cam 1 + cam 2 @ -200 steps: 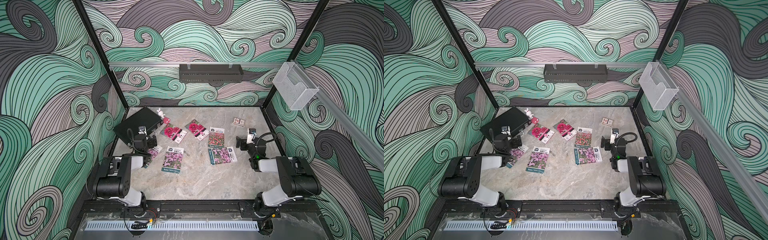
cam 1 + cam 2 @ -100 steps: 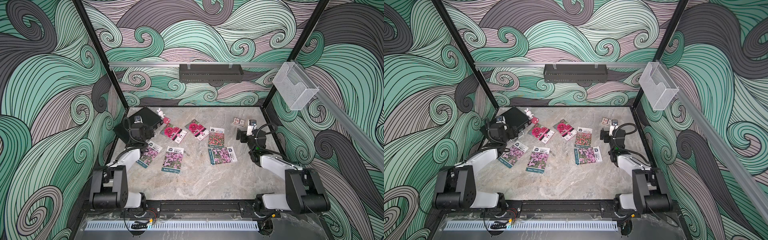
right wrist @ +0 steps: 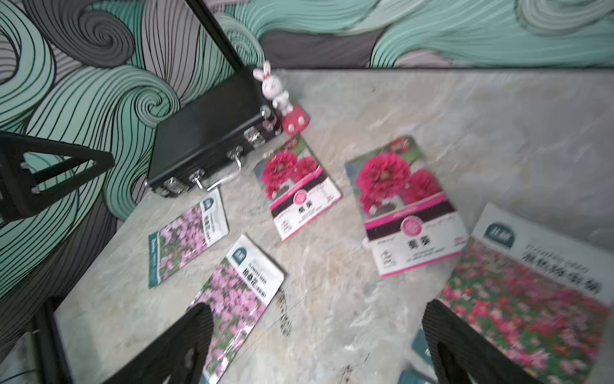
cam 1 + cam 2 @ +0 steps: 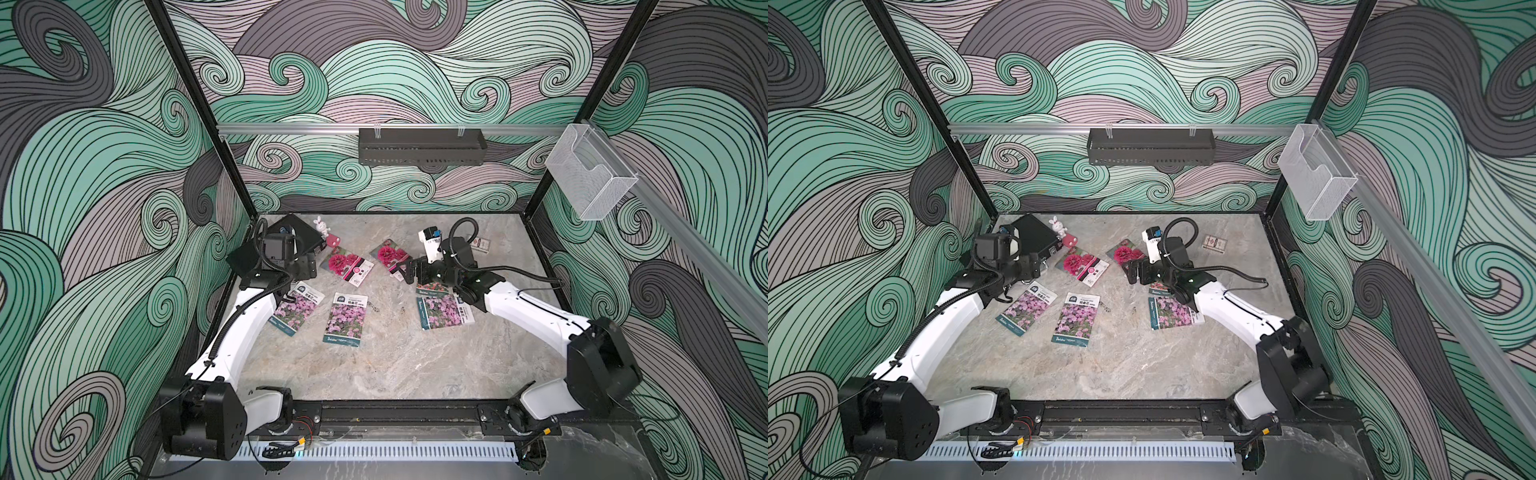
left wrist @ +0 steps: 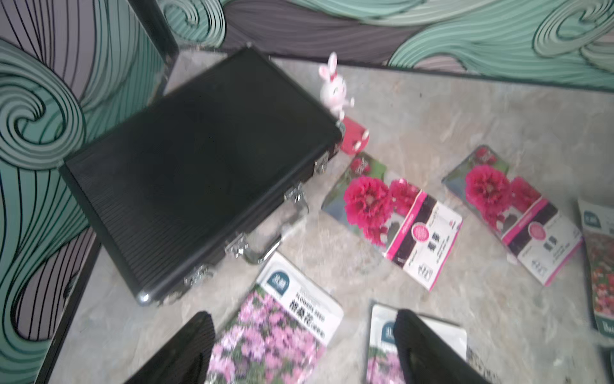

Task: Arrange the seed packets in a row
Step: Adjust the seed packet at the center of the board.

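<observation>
Both arms have unfolded from the tucked pose of a second ago and now reach from the front rail toward the back of the marble table (image 4: 374,365). The left arm stretches along the left wall, and the left gripper (image 4: 305,268) hovers just in front of the black case (image 4: 301,235). The right arm bends inward, so the right gripper (image 4: 409,272) points toward the robot's left over the middle of the table. Each wrist view shows its own fingers spread wide with nothing between them. Six seed packets (image 4: 347,318) lie flat and scattered, not in a row. Two magenta-bloom packets (image 4: 347,266) sit toward the back. Two upright purple-pink packets (image 4: 297,307) lie nearer the front left, and a third purple-pink packet (image 4: 442,311) lies sideways, partly under the right arm. In both top views the right gripper covers most of the red-pink packet (image 4: 432,286), while the right wrist view shows its flower field plainly. Only the top views show the small card box (image 4: 480,244) at the back right. Both wrist views make out the case's silver latches and handle, with a rabbit figurine (image 5: 334,88) at the case's corner.
</observation>
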Robot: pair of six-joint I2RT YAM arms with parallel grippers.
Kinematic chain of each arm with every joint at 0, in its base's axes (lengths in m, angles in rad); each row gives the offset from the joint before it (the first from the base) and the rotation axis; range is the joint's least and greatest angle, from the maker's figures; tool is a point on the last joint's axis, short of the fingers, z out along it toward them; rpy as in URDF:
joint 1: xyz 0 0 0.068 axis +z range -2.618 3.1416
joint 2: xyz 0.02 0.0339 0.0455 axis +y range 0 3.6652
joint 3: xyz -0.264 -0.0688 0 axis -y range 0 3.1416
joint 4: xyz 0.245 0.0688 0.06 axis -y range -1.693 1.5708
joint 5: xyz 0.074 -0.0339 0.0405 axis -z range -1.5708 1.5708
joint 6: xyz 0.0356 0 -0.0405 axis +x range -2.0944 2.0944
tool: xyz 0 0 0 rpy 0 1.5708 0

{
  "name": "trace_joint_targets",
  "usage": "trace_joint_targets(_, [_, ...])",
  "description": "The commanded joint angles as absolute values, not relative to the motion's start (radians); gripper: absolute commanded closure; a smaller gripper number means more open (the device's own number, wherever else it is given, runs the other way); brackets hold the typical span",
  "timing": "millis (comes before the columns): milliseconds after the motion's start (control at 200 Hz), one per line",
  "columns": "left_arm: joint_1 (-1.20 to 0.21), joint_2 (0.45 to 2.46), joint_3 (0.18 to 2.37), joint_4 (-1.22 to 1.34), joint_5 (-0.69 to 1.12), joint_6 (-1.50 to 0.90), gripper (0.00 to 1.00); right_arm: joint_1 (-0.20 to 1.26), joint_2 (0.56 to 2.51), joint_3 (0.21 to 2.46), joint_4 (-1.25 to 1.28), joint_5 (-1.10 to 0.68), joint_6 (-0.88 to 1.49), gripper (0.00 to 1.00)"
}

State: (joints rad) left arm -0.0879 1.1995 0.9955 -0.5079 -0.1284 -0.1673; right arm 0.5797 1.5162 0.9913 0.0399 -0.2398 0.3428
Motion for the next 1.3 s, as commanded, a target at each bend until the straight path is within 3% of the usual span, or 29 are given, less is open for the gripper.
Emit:
trace_joint_targets(0, [-0.089,1.161,0.996,-0.717,-0.082,-0.212,0.14,0.629,1.513,0.994,0.025,-0.383,0.448,0.01])
trace_joint_targets(185, [-0.084,1.195,0.964,-0.809,-0.049,-0.3,0.14,0.733,1.525,0.968,0.02,-0.391,0.445,0.0])
trace_joint_targets(615, [-0.031,1.408,0.906,-0.779,0.048,-0.428,0.17,0.746,1.558,0.898,0.087,-0.443,0.433,0.01])
trace_joint_targets(1126, [-0.021,1.344,0.766,-0.575,-0.19,-0.722,0.19,0.746,1.572,0.831,0.162,-0.458,0.418,0.0])
trace_joint_targets(1296, [-0.02,1.366,0.747,-0.522,-0.167,-0.758,0.2,0.745,1.578,0.823,0.172,-0.459,0.42,0.0])
